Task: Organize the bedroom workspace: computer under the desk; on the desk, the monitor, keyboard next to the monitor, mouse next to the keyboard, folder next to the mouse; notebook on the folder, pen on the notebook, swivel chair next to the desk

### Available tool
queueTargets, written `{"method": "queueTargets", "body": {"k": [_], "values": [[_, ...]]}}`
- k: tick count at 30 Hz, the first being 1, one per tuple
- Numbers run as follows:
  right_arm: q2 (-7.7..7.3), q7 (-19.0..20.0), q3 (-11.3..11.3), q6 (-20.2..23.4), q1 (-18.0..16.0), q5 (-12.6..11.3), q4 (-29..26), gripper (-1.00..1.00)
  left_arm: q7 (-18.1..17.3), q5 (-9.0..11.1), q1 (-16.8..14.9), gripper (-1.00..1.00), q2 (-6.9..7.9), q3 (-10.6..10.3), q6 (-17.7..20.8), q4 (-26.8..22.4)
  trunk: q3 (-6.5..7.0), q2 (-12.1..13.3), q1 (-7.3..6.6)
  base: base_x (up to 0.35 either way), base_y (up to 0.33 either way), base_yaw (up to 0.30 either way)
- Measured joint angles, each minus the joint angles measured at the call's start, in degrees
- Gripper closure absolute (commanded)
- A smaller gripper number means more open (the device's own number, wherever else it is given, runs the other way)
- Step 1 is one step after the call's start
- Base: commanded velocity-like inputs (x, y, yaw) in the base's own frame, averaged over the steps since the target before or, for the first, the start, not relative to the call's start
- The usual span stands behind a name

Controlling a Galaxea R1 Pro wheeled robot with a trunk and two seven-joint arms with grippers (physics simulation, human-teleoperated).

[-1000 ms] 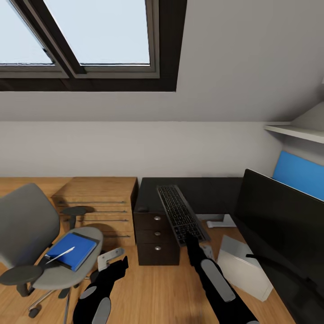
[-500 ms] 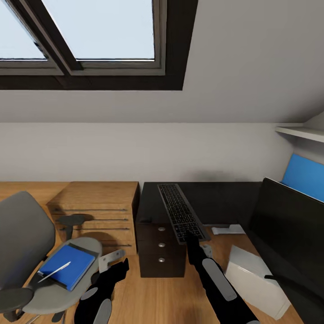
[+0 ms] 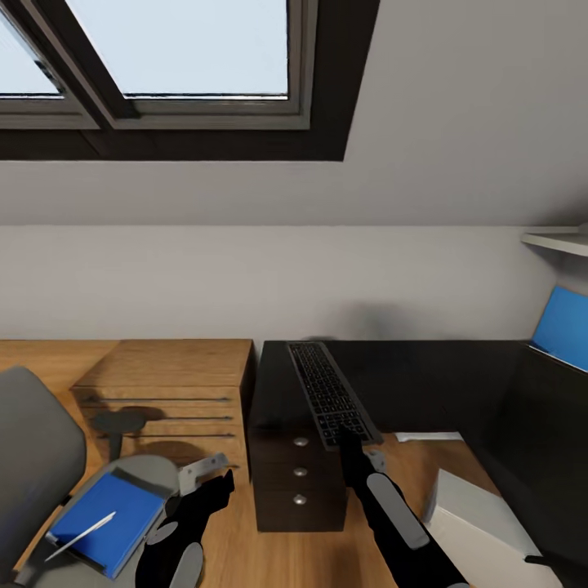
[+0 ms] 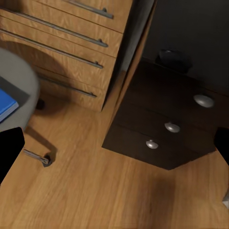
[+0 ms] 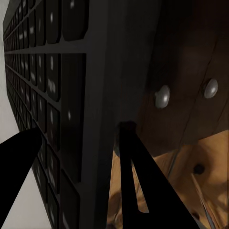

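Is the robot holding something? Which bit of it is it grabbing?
Yes. The right gripper pinches the keyboard at its near short end, one finger on the keys, one underneath. The left gripper holds nothing.

Black-keyed keyboard (image 3: 329,394) in the black right gripper (image 3: 353,435), black desk (image 3: 278,384) with silver knobs beneath, bright blue folder (image 3: 110,523) beside the left gripper (image 3: 214,487), light wooden cabinet (image 3: 167,384) beyond.

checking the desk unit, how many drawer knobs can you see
3, in a line down the black drawer front of the desk: top knob, middle knob, bottom knob. None looks hidden.
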Motion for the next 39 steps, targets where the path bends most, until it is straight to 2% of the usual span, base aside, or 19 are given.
{"method": "queueTargets", "body": {"k": [7,10,14,22,26,28,34,39], "values": [[0.11,-0.1,0.2,0.0,0.0,0.1,1.0,1.0,-0.1,0.0,0.0,-1.0,0.0,0.0,0.0,0.3,0.0,0.0,0.0,0.307,0.185,0.0],[0.87,-0.1,0.4,-0.2,0.0,0.0,2.6,1.0,-0.2,0.0,0.0,-1.0,0.0,0.0,0.0,0.7,0.0,0.0,0.01,0.227,0.091,0.0],[1.84,-0.1,0.4,-0.3,0.0,0.7,4.1,1.0,-0.2,0.0,0.0,-1.0,0.0,0.0,0.1,0.8,0.01,0.0,0.03,0.071,0.025,0.0],[2.08,-0.1,0.3,-0.4,0.0,0.9,4.5,1.0,-0.2,0.1,0.0,-1.0,-0.1,-0.1,0.1,0.4,0.01,0.0,0.03,0.01,0.003,0.0],[2.1,-0.1,0.2,-0.5,0.0,1.0,4.5,1.0,0.0,0.1,0.0,-1.0,-0.16,-2.6,0.2,-0.4,0.01,0.0,0.03,0.0,0.0,0.0],[2.07,-0.1,0.2,-0.5,0.0,1.0,4.5,1.0,0.1,0.1,0.0,-1.0,-0.14,-3.3,0.1,-0.6,0.01,0.0,0.03,0.0,0.0,0.0],[2.02,-0.1,0.1,-1.2,0.0,1.0,4.4,1.0,0.2,0.1,0.0,-1.0,-0.09,-3.8,0.1,-0.9,-1.07,-2.4,1.35,0.0,0.0,0.0],[2.02,-1.0,0.1,-4.7,0.0,0.8,4.4,1.0,0.2,0.1,0.0,-1.0,-0.08,-3.9,0.1,-1.0,-1.97,-4.4,2.45,0.0,0.0,0.0]]}}
